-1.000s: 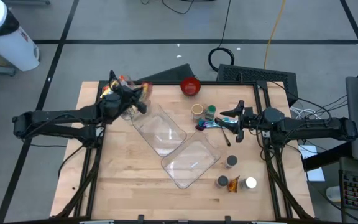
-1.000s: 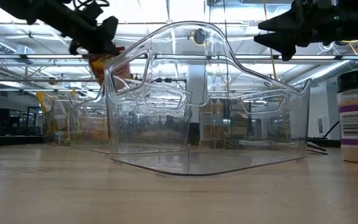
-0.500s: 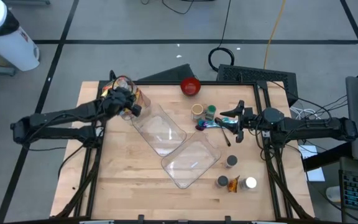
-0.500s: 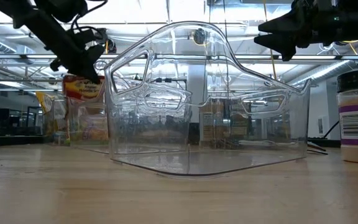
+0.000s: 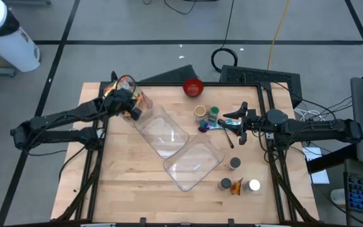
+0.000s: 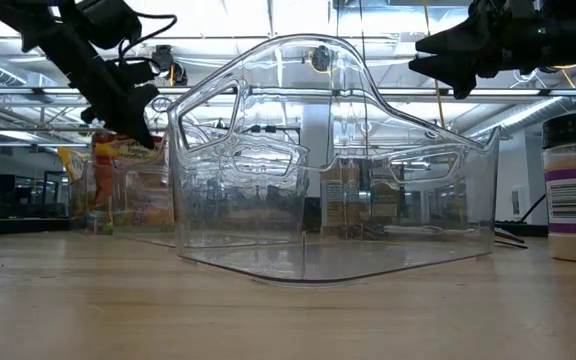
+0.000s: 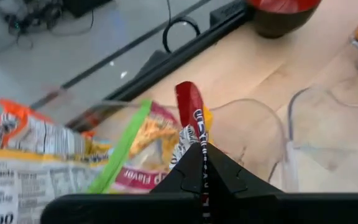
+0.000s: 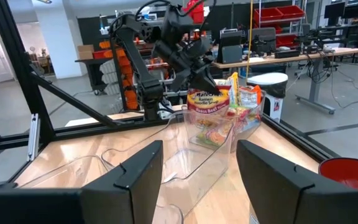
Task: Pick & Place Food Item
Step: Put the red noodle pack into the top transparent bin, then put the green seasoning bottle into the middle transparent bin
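Observation:
A red and yellow ramen packet (image 8: 207,107) hangs from my left gripper (image 5: 130,106), which is shut on it at the far-left end of a clear bin (image 5: 162,130). The packet's lower part dips inside that end of the bin, among other snack packets (image 7: 36,140). A second clear bin (image 5: 194,165) lies nearer the front. My right gripper (image 8: 199,180) waits open at the table's right, above the surface, pointing level toward the bins. My left gripper pinches the ramen packet's top edge (image 7: 192,127) between its two shut fingers (image 8: 199,79). The fingers slant downward from the table's left side. The packet hangs upright below them, its lower part behind the clear bin's wall.
A red bowl (image 5: 193,87) stands at the far edge. Spice jars (image 5: 207,113) sit in front of my right gripper, and more jars (image 5: 234,163) stand near the front right. More packets (image 5: 113,85) show at the far-left corner.
My left gripper has tipped downward and sunk toward the bin's far-left end, still shut. The ramen packet has come down from above the bin's rim and now hangs lower, among the other packets.

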